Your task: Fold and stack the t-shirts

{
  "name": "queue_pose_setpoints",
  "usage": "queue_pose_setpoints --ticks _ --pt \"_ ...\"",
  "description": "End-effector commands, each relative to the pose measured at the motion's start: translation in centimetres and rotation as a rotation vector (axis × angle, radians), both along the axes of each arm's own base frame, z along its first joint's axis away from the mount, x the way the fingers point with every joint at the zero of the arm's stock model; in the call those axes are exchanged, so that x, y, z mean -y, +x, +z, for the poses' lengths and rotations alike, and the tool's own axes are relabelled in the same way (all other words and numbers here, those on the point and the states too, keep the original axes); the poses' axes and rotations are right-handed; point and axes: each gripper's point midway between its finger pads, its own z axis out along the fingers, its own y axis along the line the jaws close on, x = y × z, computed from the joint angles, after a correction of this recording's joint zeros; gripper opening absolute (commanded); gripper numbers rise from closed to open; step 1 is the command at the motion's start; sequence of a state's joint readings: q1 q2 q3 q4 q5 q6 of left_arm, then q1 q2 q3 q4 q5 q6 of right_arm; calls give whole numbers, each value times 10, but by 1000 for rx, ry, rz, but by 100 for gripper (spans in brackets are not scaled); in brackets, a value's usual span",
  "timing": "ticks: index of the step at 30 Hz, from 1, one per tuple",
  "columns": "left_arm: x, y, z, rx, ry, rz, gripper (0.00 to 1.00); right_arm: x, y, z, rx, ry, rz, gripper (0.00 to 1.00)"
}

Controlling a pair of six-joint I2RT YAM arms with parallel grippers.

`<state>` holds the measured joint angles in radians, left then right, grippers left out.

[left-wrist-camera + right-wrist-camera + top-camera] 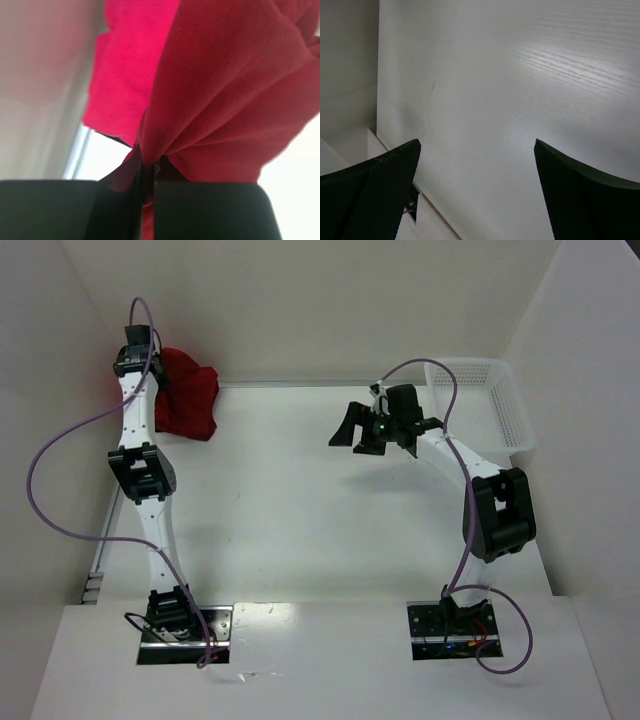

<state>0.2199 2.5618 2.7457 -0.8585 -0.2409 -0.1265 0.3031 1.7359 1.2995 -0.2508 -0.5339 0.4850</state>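
1. The left gripper (pixel 145 182) is pinched tight on a fold of the dark crimson short-sleeved cloth t-shirt (pixel 225 90), likely to leave it in the far left corner.
2. The bright magenta-pink cloth t-shirt (pixel 130 65) lies just beyond that pinch.
3. The right gripper (pixel 476 145) hovers spread wide, holding nothing, probably waiting.
4. The crimson shirt fans away from the jaws in a bunch. Its long axis and collar direction cannot be told.

Can make out the left gripper (pixel 147 186) from above, at the end of the left arm (pixel 138 435), its jaws partly hidden by the crimson t-shirt (pixel 190 400). Cropped at the left wrist view's top edge: that cloth and the magenta t-shirt (pixel 127 65), the latter blurred.
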Motion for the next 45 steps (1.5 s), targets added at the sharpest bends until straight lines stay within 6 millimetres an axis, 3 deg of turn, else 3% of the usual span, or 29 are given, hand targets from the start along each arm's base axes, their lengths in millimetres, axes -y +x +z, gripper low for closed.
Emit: queue_pose_setpoints --ticks 1,3,6,14,19,20,22,24,27,28,35,36,38,39,41,42,44,45 --pt "-38 -1 20 67 37 71 0 3 0 8 -6 22 -38 100" --pt "-52 0 16 79 32 99 0 4 1 8 -4 17 -45 100" --pt "-57 2 9 84 34 133 0 3 1 8 -19 27 -57 100" --pt "-93 1 17 167 10 202 0 4 -1 3 -54 42 -88 100" --pt "-101 2 5 163 -9 198 10 4 -1 1 -54 42 -88 100" --pt "-101 3 -3 156 -19 205 24 4 -1 1 -54 42 -88 100" --pt "-101 4 -10 150 -29 212 37 3 1 0 -60 46 -93 100" --pt "-102 2 -14 147 -35 237 63 3 1 0 -60 46 -93 100" --pt "-107 0 -14 153 -44 254 83 -1 -1 0 -61 46 -84 100" --pt "-107 0 -14 153 -44 254 100 -1 -1 0 -61 46 -84 100" --pt "-101 -6 28 208 -51 241 100 -2 -3 3 -53 56 -75 100" --pt "-99 -9 43 224 -47 240 100 -2 -4 8 -43 59 -75 100" --pt "-88 -10 49 219 -58 217 100 -1 -4 13 -31 64 -74 100" --pt "-79 -11 68 239 -45 197 100 -1 -4 15 -25 59 -70 100" --pt "-58 -9 76 233 -58 141 100 7 4 28 26 15 -110 100" --pt "-49 -13 98 258 -50 113 100 11 9 46 86 -2 -122 100" --pt "-21 -13 115 270 -67 44 100 29 20 61 142 -75 -208 100" --pt "-9 -22 127 258 -58 10 100 37 25 84 195 -87 -258 100"
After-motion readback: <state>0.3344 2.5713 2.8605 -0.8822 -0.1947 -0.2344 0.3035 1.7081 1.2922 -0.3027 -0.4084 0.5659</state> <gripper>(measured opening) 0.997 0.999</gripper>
